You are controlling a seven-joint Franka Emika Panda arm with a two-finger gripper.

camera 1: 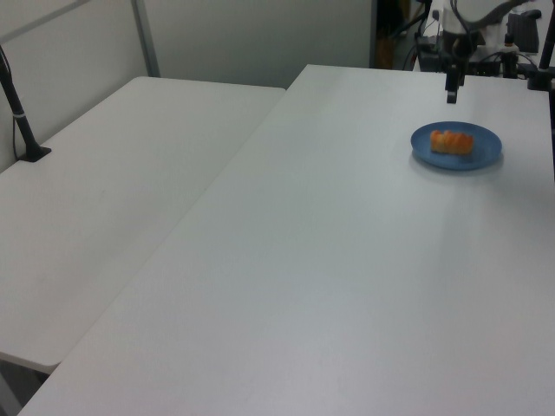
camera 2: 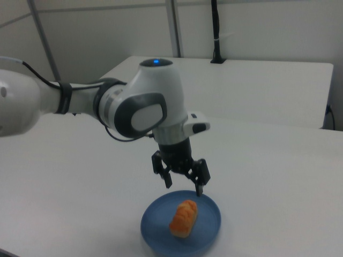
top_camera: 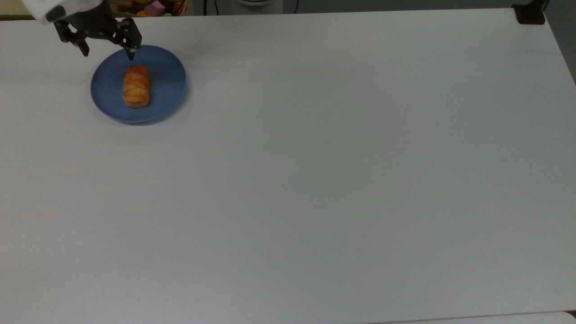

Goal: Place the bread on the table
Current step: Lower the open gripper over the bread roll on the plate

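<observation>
Nothing is done yet.
The bread (top_camera: 136, 86) sits on the blue plate (top_camera: 168, 85); the gripper (top_camera: 108, 51) hangs above, fingers spread and empty, table (top_camera: 315, 180) waiting.

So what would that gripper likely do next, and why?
Probably slide over and come down on the bread. The gripper hangs open above the blue plate's rim, off to one end of the bread, holding nothing. The bread lies untouched on the plate, so it must be straddled before it can go to the table.
</observation>
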